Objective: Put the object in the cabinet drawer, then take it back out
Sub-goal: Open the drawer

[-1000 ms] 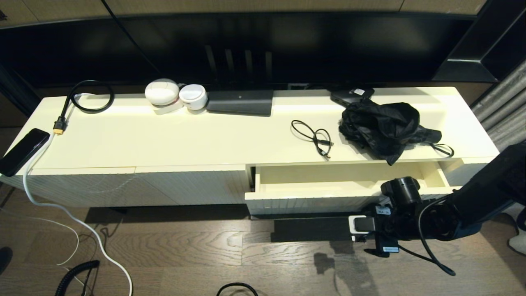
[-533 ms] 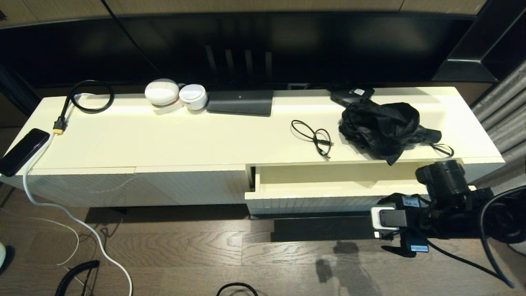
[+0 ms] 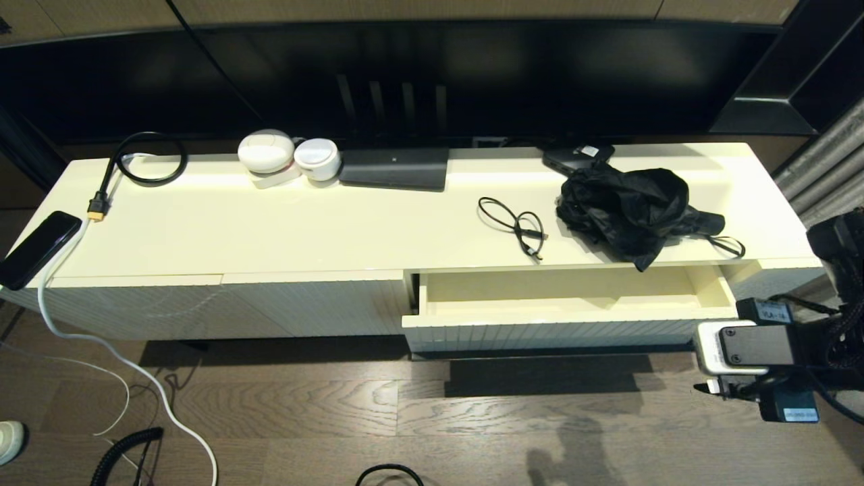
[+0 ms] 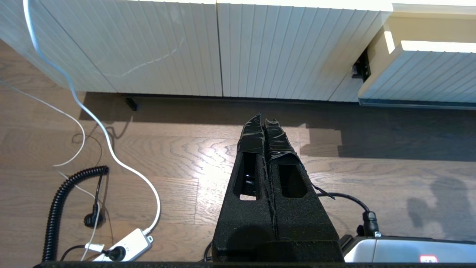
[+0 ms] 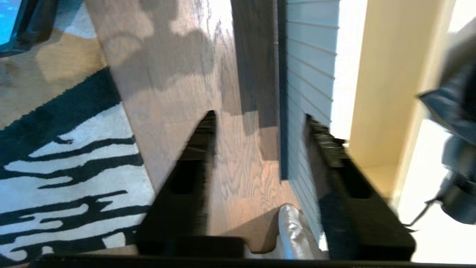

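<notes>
The cabinet drawer (image 3: pixel 560 298) stands pulled out, its smooth cream inside bare where it shows. Its ribbed front (image 5: pixel 310 74) and thin dark handle strip (image 5: pixel 282 93) also show in the right wrist view. A crumpled black bag (image 3: pixel 628 209) and a small coiled black cable (image 3: pixel 516 226) lie on the cabinet top (image 3: pixel 304 229) above the drawer. My right arm (image 3: pixel 776 351) hangs off the drawer's right end, over the floor. The right gripper (image 5: pixel 260 115) is open and holds nothing. My left gripper (image 4: pixel 262 118) is shut and empty, high over the floor before the handle-less panels.
On the cabinet top sit two white round devices (image 3: pixel 287 156), a dark flat box (image 3: pixel 395 169), a black cable loop (image 3: pixel 145 158) and a phone (image 3: pixel 37 248) at the left end. Cords and a power strip (image 4: pixel 124 245) trail over the wood floor. A striped rug (image 5: pixel 63 167) lies nearby.
My right arm has swung to the right, from in front of the drawer's right half to beyond its right end. The drawer stays open as before.
</notes>
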